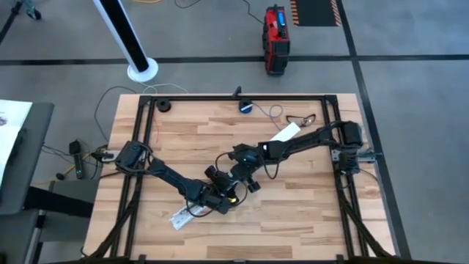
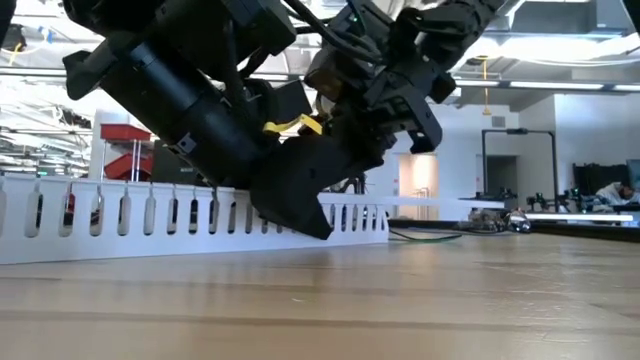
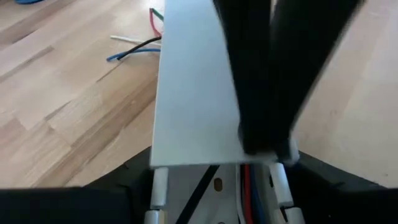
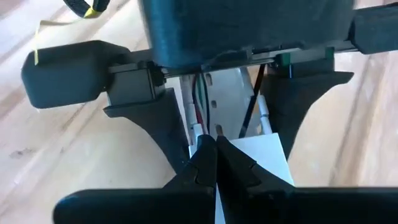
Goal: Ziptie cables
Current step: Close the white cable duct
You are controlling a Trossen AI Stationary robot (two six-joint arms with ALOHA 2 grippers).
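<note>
Cables (image 4: 202, 99) lie in the white channel (image 3: 193, 93) under my left hand (image 3: 214, 205); my right hand (image 4: 216, 163) is clenched on its cover; a black tie is visible.

Wooden table (image 1: 308, 213), white slotted duct (image 2: 120, 215), blue-black device (image 1: 245, 107)

Pale, smooth wooden table (image 1: 308, 213)

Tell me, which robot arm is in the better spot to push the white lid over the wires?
Probably the right. The right gripper is already pinching the white lid, just above the cables lying in the slotted channel. The left gripper is down at the channel itself.
</note>
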